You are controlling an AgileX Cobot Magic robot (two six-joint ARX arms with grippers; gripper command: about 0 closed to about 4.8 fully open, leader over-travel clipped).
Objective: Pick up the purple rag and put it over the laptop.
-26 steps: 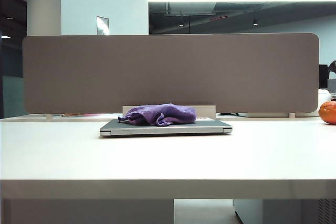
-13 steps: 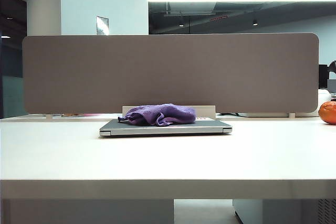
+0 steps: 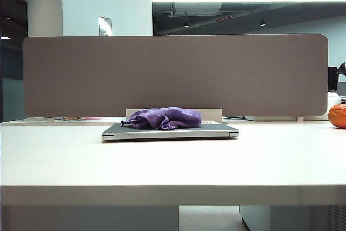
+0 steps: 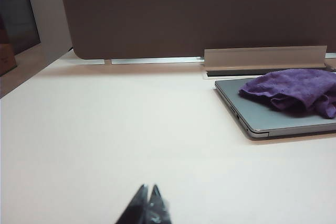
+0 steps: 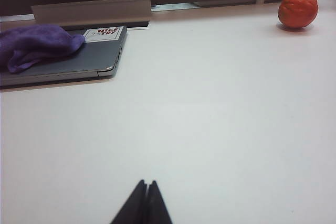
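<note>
The purple rag [image 3: 165,118] lies bunched in a soft heap on the closed lid of the laptop [image 3: 216,130], which rests flat on the white worktop [image 3: 173,160] just in front of the grey partition [image 3: 173,74]. In the exterior view the rag covers only the middle and left part of the lid (the right part and the front edge stay bare). Neither arm shows in that view.

In the left wrist view the left tool [image 4: 148,203] appears as two dark fingertips pressed together, with no gap between them and nothing held. It sits well above bare worktop [image 4: 105,140], well apart from the laptop [image 4: 273,121]; the rag [image 4: 294,90] lies ahead of it and off to one side, on the lid near the laptop's corner.

In the right wrist view the right tool [image 5: 144,203] is likewise pinched shut on nothing, its tips meeting in a point above the empty worktop [image 5: 210,103]. The laptop [image 5: 89,59] and the rag [image 5: 34,45] lie well ahead of it, off to the side opposite the orange fruit [image 5: 297,9]. A white sticker with red lettering [image 5: 106,33] shows on the lid just beside the rag. A pale low strip [image 5: 92,11] stands behind the laptop, against the partition's foot.
</note>
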